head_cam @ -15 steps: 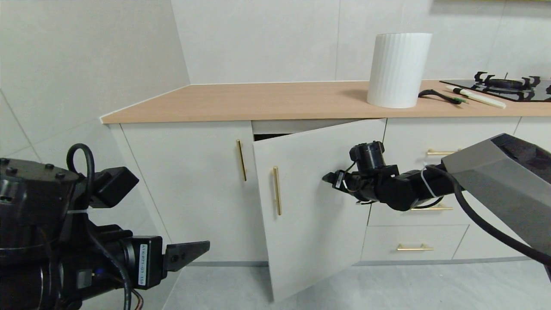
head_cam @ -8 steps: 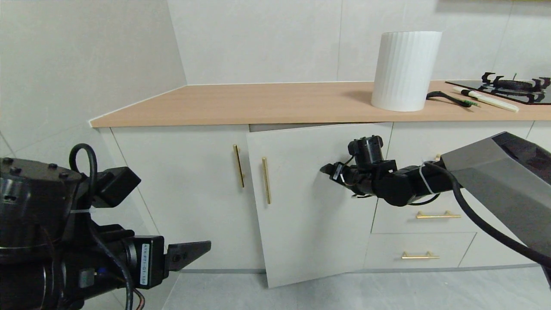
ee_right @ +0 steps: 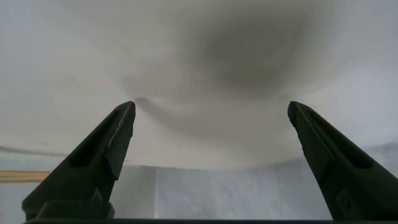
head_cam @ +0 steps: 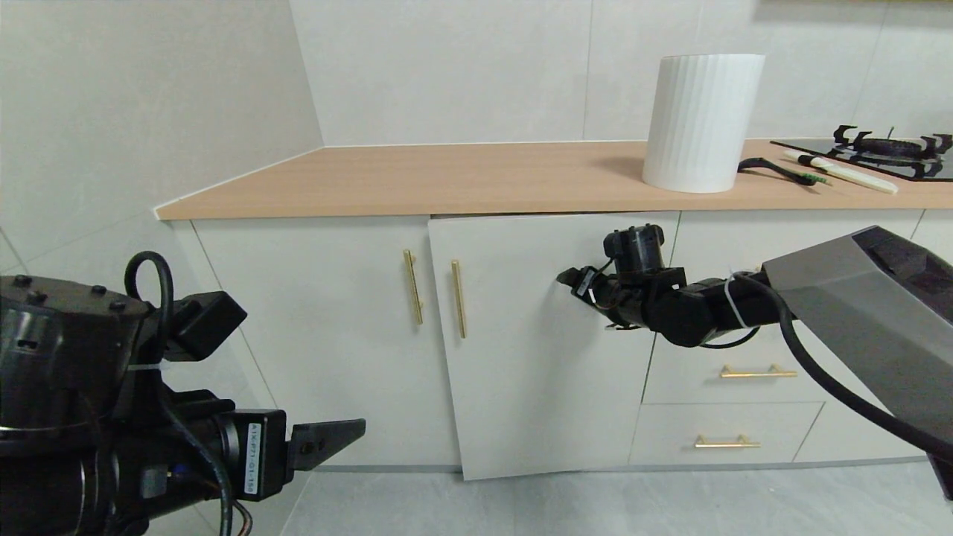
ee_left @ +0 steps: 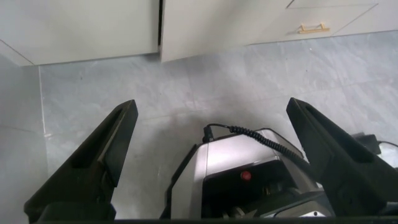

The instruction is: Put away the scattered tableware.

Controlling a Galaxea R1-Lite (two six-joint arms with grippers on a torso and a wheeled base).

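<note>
Touching the cabinet door (head_cam: 536, 357), seemingly to seat it shut: 1 right gripper (head_cam: 569, 279), fingers spread, empty; 1 left gripper (ee_left: 211, 112), low beside that door, likewise spread.

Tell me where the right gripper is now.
Head view, right of centre: the right gripper is at the face of the cabinet door, right of its gold handle, below the countertop.

The cabinet door (head_cam: 536, 350) stands directly before the right jaws, with drawers (head_cam: 726, 424) to their right and lower down. On the bench (head_cam: 447, 179), above and right of those jaws, stands a canister (head_cam: 700, 123), with two utensils (head_cam: 841, 170) and the hob (head_cam: 886, 145) farther right. The left jaws hang low, left of the door, over the floor (head_cam: 595, 506).
</note>
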